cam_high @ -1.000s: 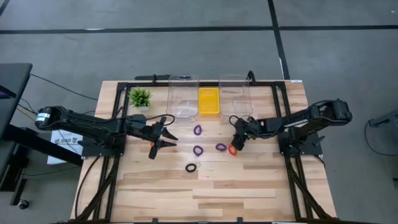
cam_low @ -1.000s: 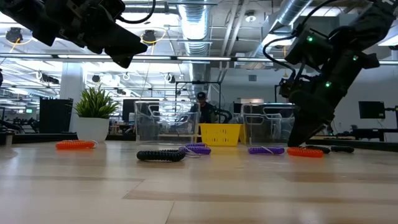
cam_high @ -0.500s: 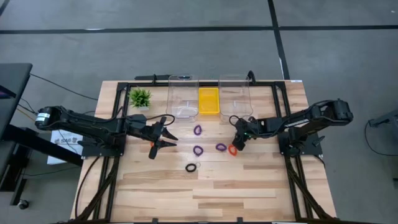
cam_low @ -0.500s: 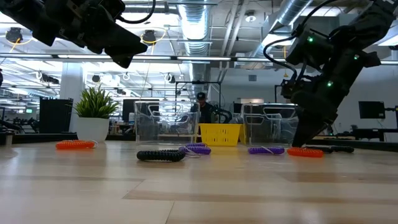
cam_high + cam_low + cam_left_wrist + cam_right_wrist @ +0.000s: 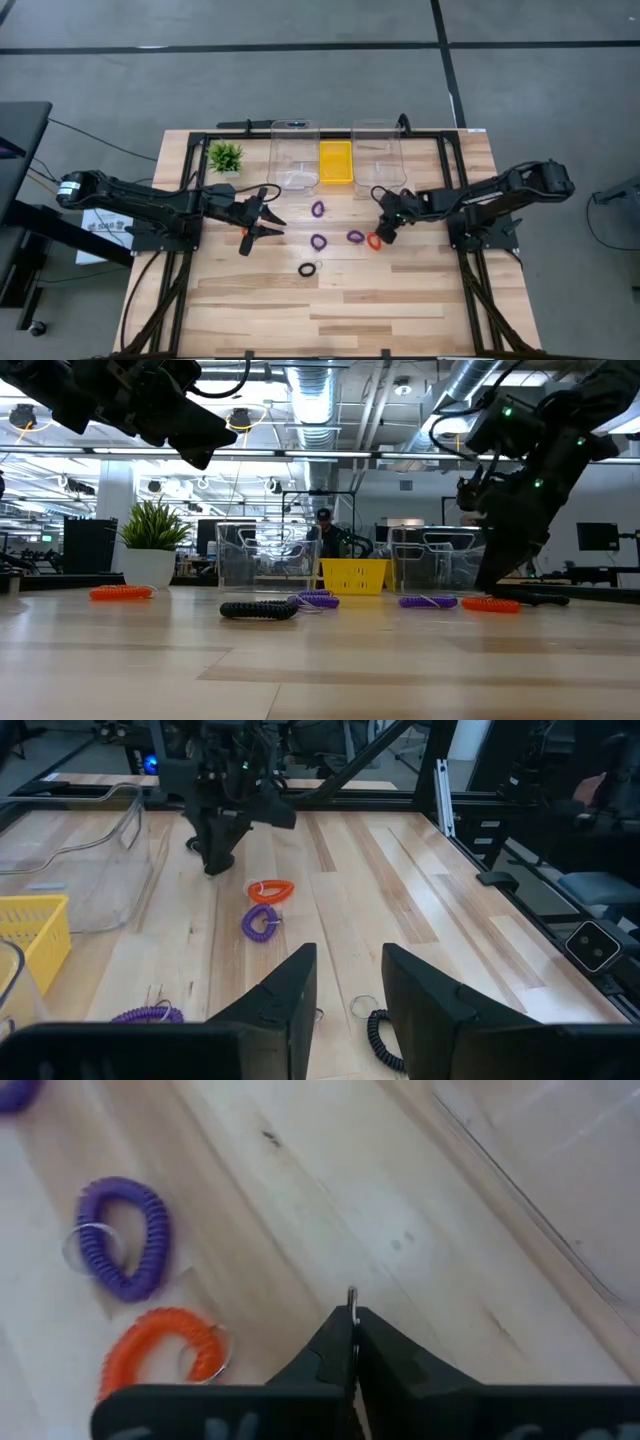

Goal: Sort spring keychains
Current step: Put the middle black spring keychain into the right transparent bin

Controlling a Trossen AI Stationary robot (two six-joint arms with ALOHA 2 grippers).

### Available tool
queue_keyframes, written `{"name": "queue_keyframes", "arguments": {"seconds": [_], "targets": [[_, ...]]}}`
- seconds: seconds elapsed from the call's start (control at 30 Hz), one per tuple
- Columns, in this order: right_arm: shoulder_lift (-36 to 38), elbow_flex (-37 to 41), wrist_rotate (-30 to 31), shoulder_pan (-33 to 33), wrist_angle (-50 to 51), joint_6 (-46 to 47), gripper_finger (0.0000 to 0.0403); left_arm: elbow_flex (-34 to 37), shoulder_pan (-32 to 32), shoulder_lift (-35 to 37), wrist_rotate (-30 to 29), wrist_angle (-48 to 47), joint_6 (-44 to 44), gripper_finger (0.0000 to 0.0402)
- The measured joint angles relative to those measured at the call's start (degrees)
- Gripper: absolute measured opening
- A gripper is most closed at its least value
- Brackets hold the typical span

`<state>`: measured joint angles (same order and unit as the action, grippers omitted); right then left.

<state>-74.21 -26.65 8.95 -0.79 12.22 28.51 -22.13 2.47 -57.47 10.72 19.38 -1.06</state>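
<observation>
Several spring keychains lie flat on the wooden table: purple ones [image 5: 317,209] [image 5: 318,241] [image 5: 355,236], a black one [image 5: 307,269], an orange one [image 5: 373,241] and a second orange one [image 5: 244,238] at the left. My right gripper [image 5: 387,234] is shut, low over the table, just right of the orange keychain [image 5: 160,1348], which lies apart from its fingers. My left gripper [image 5: 350,952] hangs open, well above the table over the left orange keychain [image 5: 120,592], with nothing between its fingers.
Two clear bins [image 5: 295,155] [image 5: 377,150] flank a yellow basket [image 5: 335,162] at the far edge. A small green plant [image 5: 226,156] stands far left. Black frame rails [image 5: 462,190] run along the table's sides. Bare wood lies toward the near edge.
My right gripper has shut beside the orange keychain and drawn slightly toward the table's right edge. The keychain has stayed where it lay on the table.
</observation>
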Motion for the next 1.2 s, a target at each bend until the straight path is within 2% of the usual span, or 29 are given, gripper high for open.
{"name": "queue_keyframes", "arguments": {"seconds": [0.2, 0.5, 0.73, 1.0, 1.07, 1.2], "targets": [[4.87, 0.00, 0.57, 3.92, -0.60, -0.29, 0.0004, 0.00, 0.00, 0.00, 0.00, 0.00, 0.00, 0.0113], [13.13, 0.02, 8.09, 9.50, -7.12, -8.28, 0.0002, 0.00, -0.01, 0.00, 0.00, 0.00, 0.00, 0.0113], [19.25, 0.02, 20.61, 10.23, -13.62, -18.07, 0.0001, 0.00, -0.01, 0.00, 0.00, 0.00, 0.00, 0.0113], [19.96, 0.02, 44.30, 6.67, -14.53, -21.52, 0.0001, 0.00, 0.01, 0.00, 0.00, 0.00, 0.00, 0.0113], [18.81, 0.03, 46.42, 4.90, -14.37, -21.48, 0.0002, 0.00, 0.00, 0.00, 0.00, 0.02, 0.00, 0.0113], [15.23, 0.04, 46.48, 1.27, -14.33, -19.05, 0.0006, 0.00, 0.01, -0.01, 0.00, 0.09, 0.00, 0.0113]]}}
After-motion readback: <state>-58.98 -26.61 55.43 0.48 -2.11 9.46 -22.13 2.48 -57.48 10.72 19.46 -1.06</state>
